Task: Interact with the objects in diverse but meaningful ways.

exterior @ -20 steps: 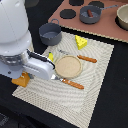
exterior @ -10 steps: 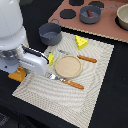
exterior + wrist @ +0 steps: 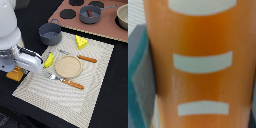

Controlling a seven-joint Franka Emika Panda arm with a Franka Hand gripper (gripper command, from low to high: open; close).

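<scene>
The orange ridged bread slab [image 3: 200, 65] is being lowered toward the worktop's left edge; the gripper is closed on it.

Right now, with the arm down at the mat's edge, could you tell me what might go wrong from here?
1. The gripper is closed on the orange bread, but the firmness of the grasp cannot be confirmed.
2. The arm's body sits close to the banana and fork; a sweep could knock them.
3. The bread is held above the table by the mat's edge and might be dropped.
</scene>
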